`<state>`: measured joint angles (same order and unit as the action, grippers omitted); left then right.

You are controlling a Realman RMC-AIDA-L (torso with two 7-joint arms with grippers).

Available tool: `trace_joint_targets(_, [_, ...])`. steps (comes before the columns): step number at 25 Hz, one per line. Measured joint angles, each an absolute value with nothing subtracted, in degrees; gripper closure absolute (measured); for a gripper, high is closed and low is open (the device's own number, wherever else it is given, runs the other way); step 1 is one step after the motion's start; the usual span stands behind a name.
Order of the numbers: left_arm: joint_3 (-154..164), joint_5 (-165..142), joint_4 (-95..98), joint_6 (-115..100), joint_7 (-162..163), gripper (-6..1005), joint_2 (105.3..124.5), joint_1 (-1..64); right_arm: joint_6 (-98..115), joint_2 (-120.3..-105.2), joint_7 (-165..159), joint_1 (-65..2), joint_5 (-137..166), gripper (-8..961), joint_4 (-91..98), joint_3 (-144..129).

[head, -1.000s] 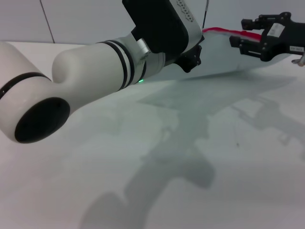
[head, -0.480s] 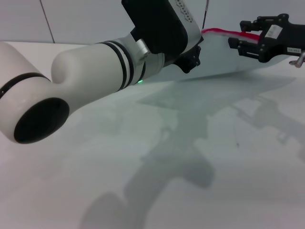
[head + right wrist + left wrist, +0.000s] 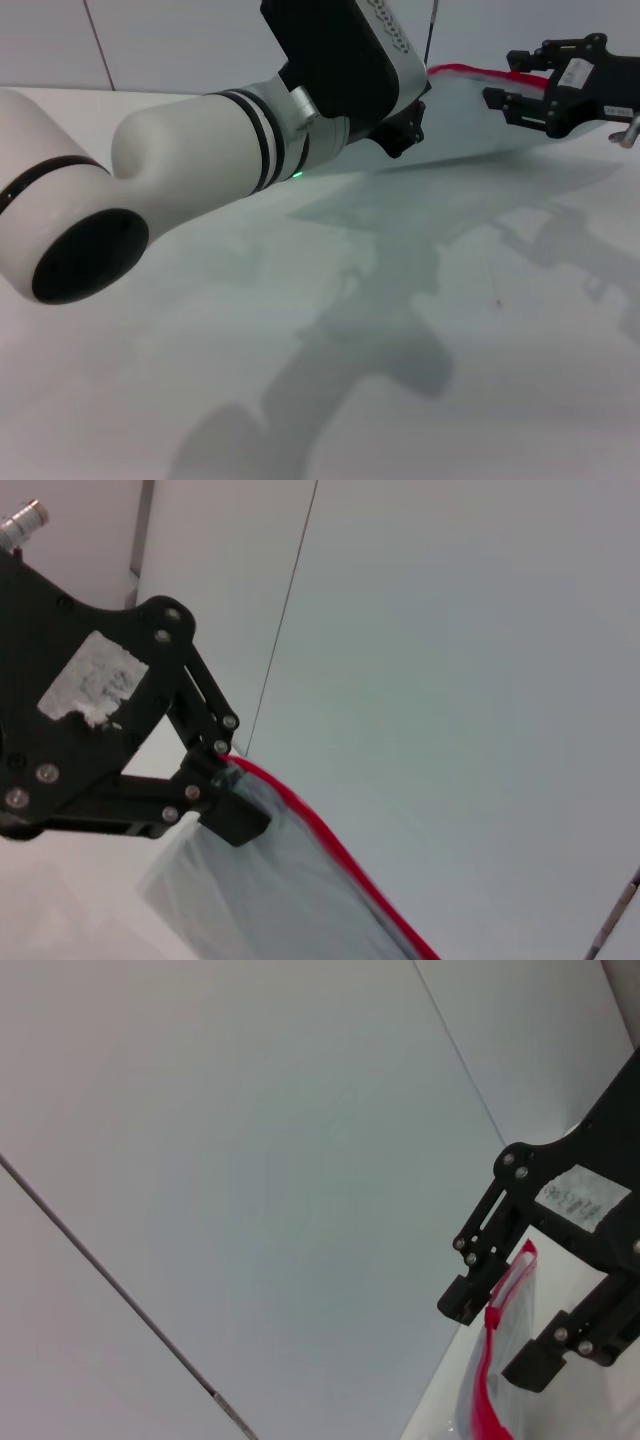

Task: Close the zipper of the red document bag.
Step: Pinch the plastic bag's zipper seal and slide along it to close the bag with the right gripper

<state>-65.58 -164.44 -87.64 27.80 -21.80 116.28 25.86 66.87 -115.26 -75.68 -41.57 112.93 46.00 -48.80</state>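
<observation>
White tabletop (image 3: 420, 330), pale panelled wall behind. The bag (image 3: 470, 120) is held up off the tabletop at the far side, between the two arms, zipper (image 3: 462, 70) along its upper edge.

Left pincer (image 3: 215, 795): seen from the right wrist view, its fingers are pressed together on the bag's corner at one end of the zipper. Right pincer (image 3: 505, 78): at the opposite end, one finger on each side of the red strip; the left wrist view shows a gap between the fingers there, so contact is not confirmed and I cannot tell whether it is pinching.

Handling, as judgement: thin translucent plastic, light, floppy, likely slick. It will sag and buckle if pushed, so the zipper needs tension along its length. Best holds: the reinforced red strip itself. One pincer anchors the end, the other takes the slider, which I cannot pick out.
</observation>
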Motion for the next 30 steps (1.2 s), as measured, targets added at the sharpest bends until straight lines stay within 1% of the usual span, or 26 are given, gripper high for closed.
trace_joint_targets(30, [-65.08, -164.44, -87.37, 27.86, -22.41, 933, 116.28, 25.86, 70.55, -115.66, -72.67, -41.30, 121.25, 452, 55.97, -51.38])
